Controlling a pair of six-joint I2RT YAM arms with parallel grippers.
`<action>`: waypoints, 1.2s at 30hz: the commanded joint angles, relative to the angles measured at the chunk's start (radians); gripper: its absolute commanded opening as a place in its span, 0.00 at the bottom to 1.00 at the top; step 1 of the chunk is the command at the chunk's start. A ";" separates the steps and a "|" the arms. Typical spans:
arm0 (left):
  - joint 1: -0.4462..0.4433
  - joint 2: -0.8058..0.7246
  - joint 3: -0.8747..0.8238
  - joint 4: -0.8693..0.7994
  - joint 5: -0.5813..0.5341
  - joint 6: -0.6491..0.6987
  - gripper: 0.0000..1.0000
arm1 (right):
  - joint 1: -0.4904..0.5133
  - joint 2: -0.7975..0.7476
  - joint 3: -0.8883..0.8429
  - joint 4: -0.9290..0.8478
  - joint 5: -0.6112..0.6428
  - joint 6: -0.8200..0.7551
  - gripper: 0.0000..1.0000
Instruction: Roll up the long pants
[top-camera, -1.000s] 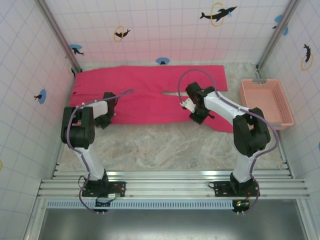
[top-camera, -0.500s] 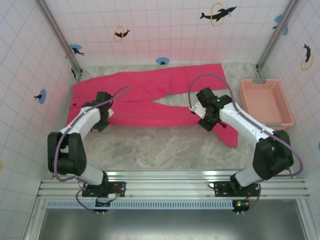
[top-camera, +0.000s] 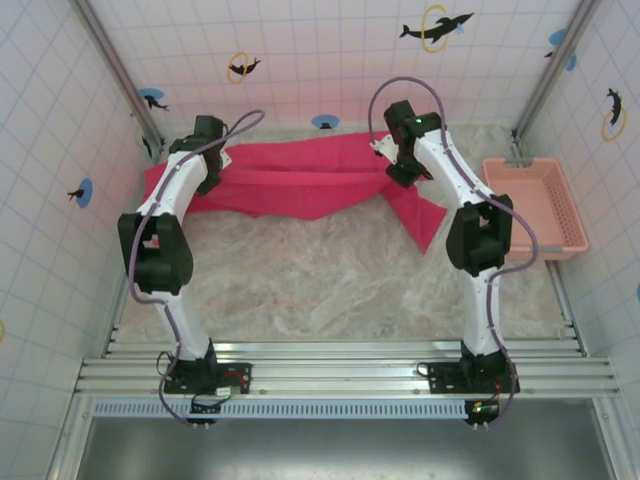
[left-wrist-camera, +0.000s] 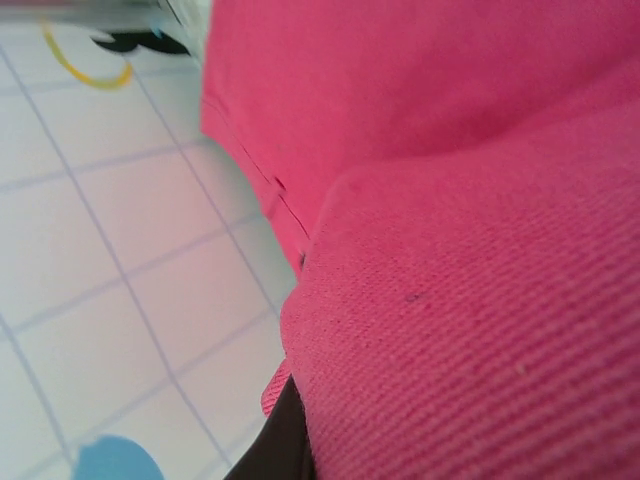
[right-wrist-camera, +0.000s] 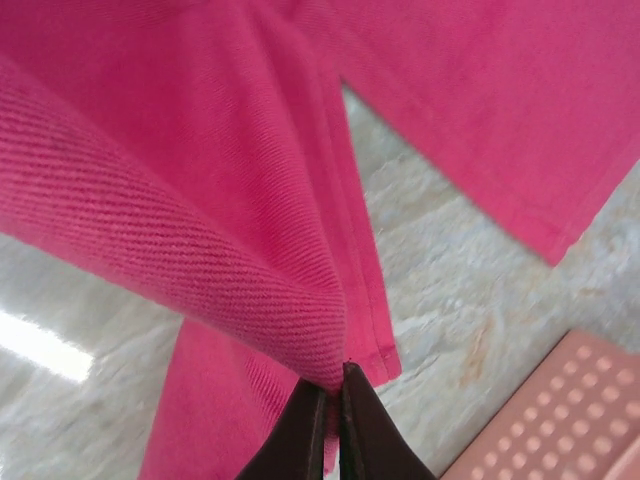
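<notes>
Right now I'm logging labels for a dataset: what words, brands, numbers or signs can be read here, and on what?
None: no words, numbers or brands can be read.
The pants are plain, the basket bears no label, and the wall stickers are pictures of dolphins and rings, not letters.

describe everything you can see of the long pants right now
The long pants are bright magenta, plain, soft twill-looking cloth with stitched hems. They lie folded lengthwise across the far side of the table, near the back wall, one leg end trailing toward the pink basket but short of it. The right gripper is shut on a folded edge, holding it up; cloth drapes over the left gripper at the other end, its grip unclear.
</notes>
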 joint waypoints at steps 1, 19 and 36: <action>0.019 0.084 0.125 -0.005 -0.034 0.070 0.00 | -0.006 0.148 0.245 -0.129 0.088 -0.024 0.08; 0.075 0.498 0.584 0.018 0.010 0.130 0.00 | 0.058 0.339 0.483 0.340 0.235 -0.071 0.15; 0.076 0.654 0.598 0.093 0.038 -0.043 0.97 | -0.141 0.198 0.286 0.088 -0.087 0.313 0.68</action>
